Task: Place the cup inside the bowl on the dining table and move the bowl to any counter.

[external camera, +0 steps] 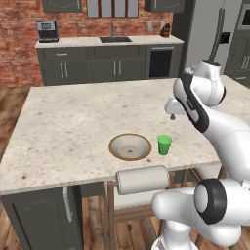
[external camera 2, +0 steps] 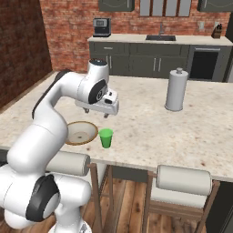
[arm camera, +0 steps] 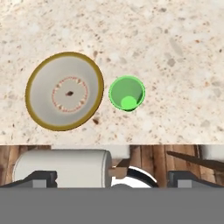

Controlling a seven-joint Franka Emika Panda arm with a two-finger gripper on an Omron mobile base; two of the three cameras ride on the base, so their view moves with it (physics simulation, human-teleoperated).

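Hand view, cup (arm camera: 127, 93) below open claw (arm camera: 112, 180), beside bowl (arm camera: 64, 91)

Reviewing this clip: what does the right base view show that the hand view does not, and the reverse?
Right base view alone: the paper towel roll standing on the dining table, the counter with its sink and coffee machine against the brick wall, and the gripper hanging above the table. Hand view alone: straight down into the cup and onto the ring pattern inside the bowl. Both: cup upright beside the bowl, apart, near the table's front edge, stool cushion below.
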